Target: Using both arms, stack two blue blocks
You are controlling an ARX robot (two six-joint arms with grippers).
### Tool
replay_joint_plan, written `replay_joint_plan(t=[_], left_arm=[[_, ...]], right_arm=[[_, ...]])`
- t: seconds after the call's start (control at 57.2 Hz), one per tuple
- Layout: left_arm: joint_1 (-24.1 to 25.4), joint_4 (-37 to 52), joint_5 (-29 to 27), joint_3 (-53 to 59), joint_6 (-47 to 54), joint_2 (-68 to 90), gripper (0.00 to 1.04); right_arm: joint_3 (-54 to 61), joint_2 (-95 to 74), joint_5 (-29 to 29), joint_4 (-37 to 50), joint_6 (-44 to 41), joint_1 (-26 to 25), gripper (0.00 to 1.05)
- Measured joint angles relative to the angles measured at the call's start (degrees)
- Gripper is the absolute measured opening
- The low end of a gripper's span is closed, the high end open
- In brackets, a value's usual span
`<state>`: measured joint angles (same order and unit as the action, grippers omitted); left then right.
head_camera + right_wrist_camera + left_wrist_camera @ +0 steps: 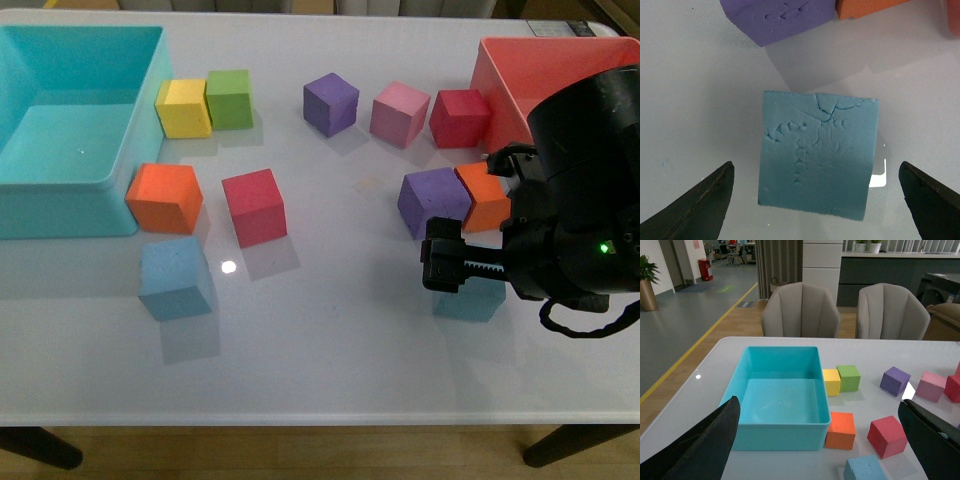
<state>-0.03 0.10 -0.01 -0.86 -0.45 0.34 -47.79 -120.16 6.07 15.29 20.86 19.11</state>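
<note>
One blue block sits on the white table at the front left, and it also shows in the left wrist view. The second blue block lies at the right, mostly hidden under my right arm. In the right wrist view this block has a dented top and lies between the spread fingers. My right gripper is open above it and not touching it. My left gripper is open and empty, held back from the first block. The left arm is out of the front view.
A big teal bin stands at the left and a red bin at the back right. An orange cube and a red cube sit just behind the left blue block. A purple cube and an orange cube sit behind the right one.
</note>
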Motion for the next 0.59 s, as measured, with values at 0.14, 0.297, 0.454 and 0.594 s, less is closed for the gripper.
replay_joint_plan(t=[0.14, 0.297, 0.454, 0.594], left_arm=[[0.0, 0.0, 0.0, 0.0, 0.0, 0.0, 0.96], [0.0, 0.0, 0.0, 0.0, 0.0, 0.0, 0.96], [0.0, 0.0, 0.0, 0.0, 0.0, 0.0, 0.96], [0.0, 0.0, 0.0, 0.0, 0.0, 0.0, 0.96]], right_arm=[[-1.9, -2.0, 0.2, -0.7, 0.4, 0.0, 0.96], [-3.0, -3.3, 1.2, -1.3, 0.7, 0.3, 0.95], [-3.1, -3.6, 1.7, -1.5, 0.8, 0.6, 0.73], [-2.1, -2.4, 1.6, -1.8, 0.8, 0.7, 0.52]])
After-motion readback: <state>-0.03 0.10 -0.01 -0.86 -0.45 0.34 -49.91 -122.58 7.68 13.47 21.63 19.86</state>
